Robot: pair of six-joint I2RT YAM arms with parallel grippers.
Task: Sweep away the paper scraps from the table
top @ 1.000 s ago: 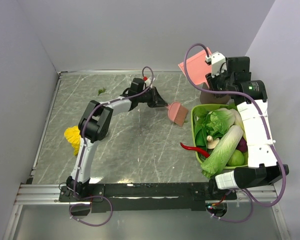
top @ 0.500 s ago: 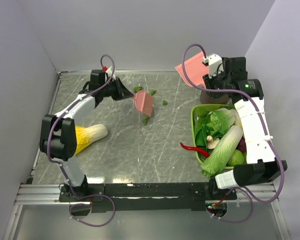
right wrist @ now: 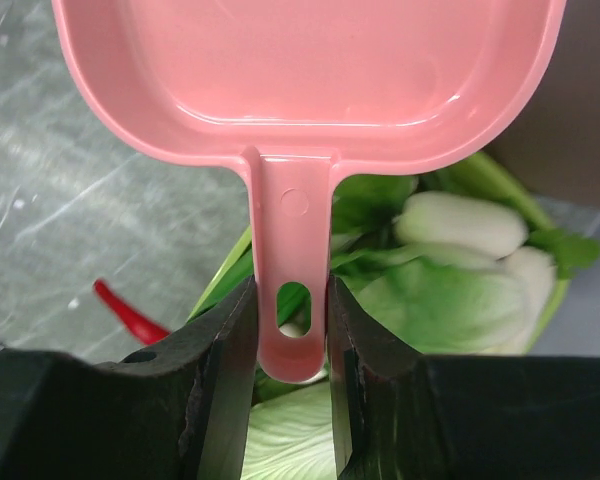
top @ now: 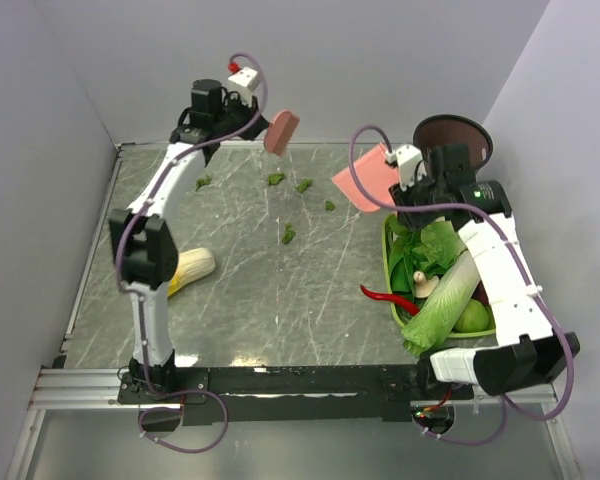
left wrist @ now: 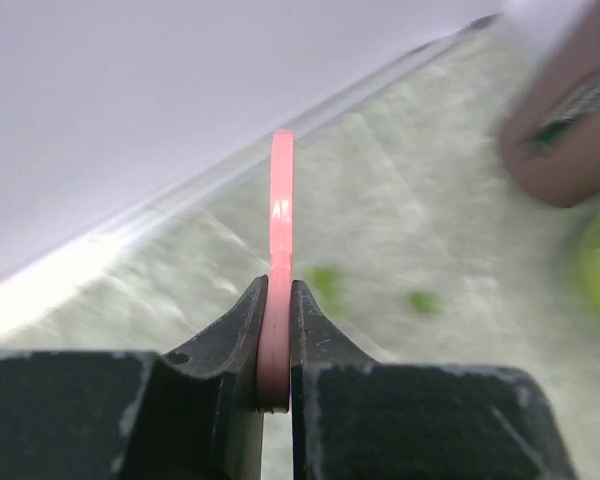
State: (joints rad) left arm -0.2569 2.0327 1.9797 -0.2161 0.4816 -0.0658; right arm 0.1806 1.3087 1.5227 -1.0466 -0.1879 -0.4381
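Five paper scraps (top: 288, 234) on table (top: 280, 300), below raised left pincer (top: 261, 130)

blurred paper scraps (left wrist: 325, 283), dustpan (right wrist: 310, 60) cropped at top edge

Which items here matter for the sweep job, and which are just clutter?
Job:
- paper scraps on the table
- pink brush, in left gripper
- pink dustpan, in right gripper
- dark round bin

Clutter:
- cabbage
- green basket of vegetables
- red chili
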